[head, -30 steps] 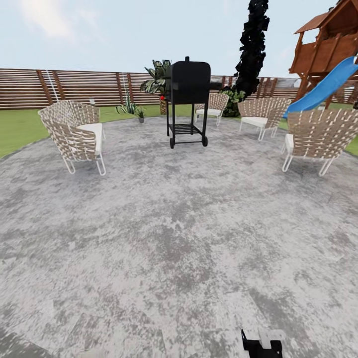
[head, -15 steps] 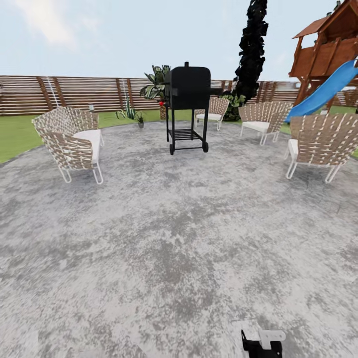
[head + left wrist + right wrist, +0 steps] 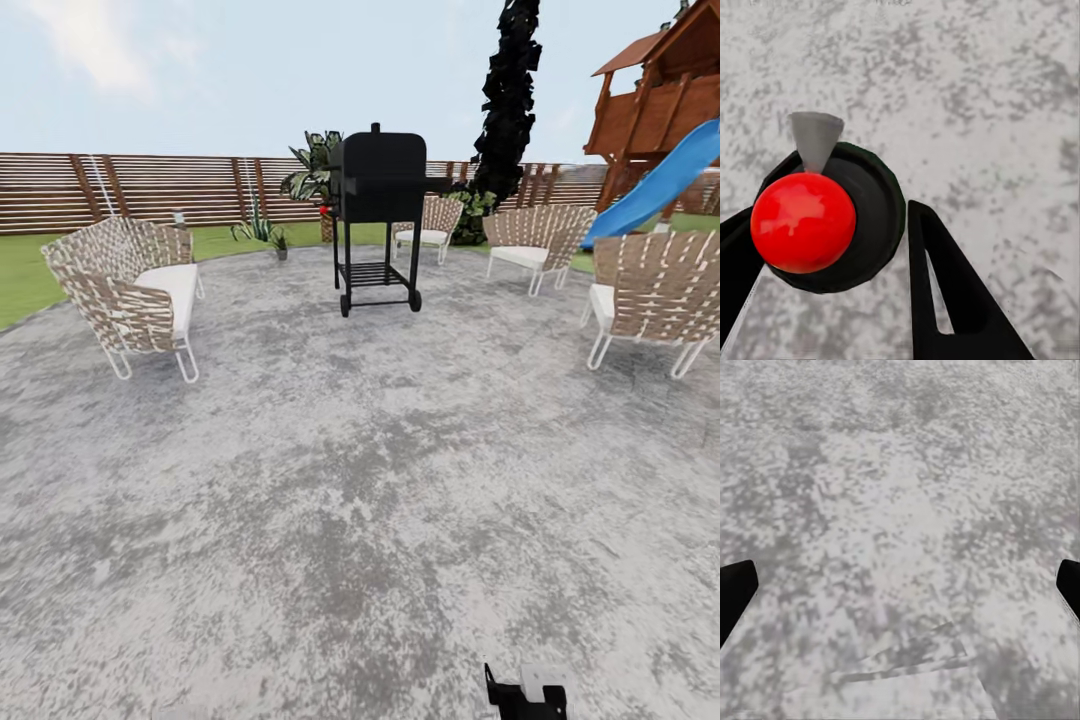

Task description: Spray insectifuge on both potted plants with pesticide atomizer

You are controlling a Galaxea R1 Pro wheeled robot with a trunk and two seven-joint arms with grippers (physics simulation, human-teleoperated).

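In the left wrist view the pesticide atomizer (image 3: 832, 217) has a black round body, a red ball top and a grey cone nozzle. My left gripper (image 3: 825, 225) is shut on it, one black finger on each side, above the grey paving. My right gripper (image 3: 902, 585) is open over bare paving, its fingertips (image 3: 736, 589) at the picture's edges. In the head view, one small potted plant (image 3: 281, 243) in a grey pot stands far off at the paving's back edge, beside a spiky agave (image 3: 257, 222). Green lawn (image 3: 30, 265) and a slat fence (image 3: 150, 185) ring the garden.
A black grill on wheels (image 3: 378, 215) stands ahead in the middle of the paving. Woven chairs sit at the left (image 3: 130, 285), right (image 3: 655, 295) and back (image 3: 530, 240). A wooden play tower with a blue slide (image 3: 660, 180) is at the far right.
The whole head view has shifted: the chairs at left and right appear larger and further out to the sides, so the camera has moved forward. The grippers' states look unchanged.
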